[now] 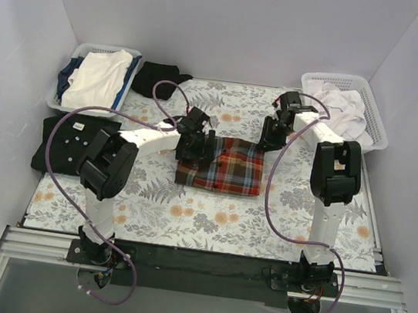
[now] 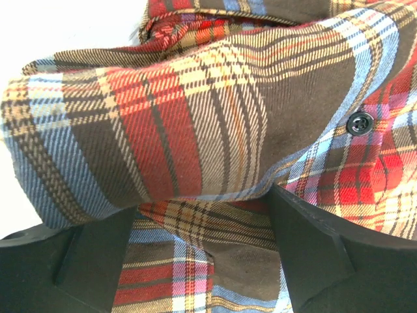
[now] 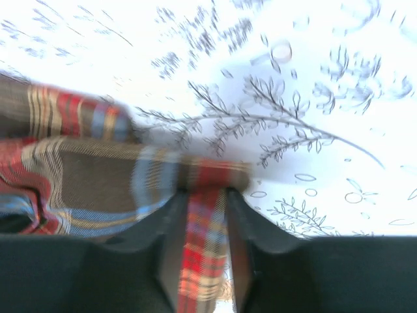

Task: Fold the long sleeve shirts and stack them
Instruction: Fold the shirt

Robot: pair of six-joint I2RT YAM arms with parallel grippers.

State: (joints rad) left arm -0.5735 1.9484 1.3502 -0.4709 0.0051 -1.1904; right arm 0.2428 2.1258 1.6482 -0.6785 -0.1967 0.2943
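The red-orange plaid long sleeve shirt (image 1: pixel 221 168) lies folded in a compact rectangle at mid-table. My left gripper (image 1: pixel 195 145) sits at the shirt's left edge. In the left wrist view its jaws (image 2: pixel 203 208) stand wide open, astride a thick rolled fold of the plaid cloth (image 2: pixel 195 111). My right gripper (image 1: pixel 268 140) is at the shirt's far right corner. In the right wrist view it (image 3: pixel 205 195) is slightly open around a narrow strip of the plaid cloth (image 3: pixel 202 248), which looks blurred. A black long sleeve shirt (image 1: pixel 70 145) lies folded at the table's left edge.
A basket (image 1: pixel 78 51) at the back left holds white and blue clothes. A second basket (image 1: pixel 380 130) at the back right holds white clothes. A small black cloth (image 1: pixel 162 72) lies at the back beside the left basket. The table cover is floral (image 1: pixel 208 219).
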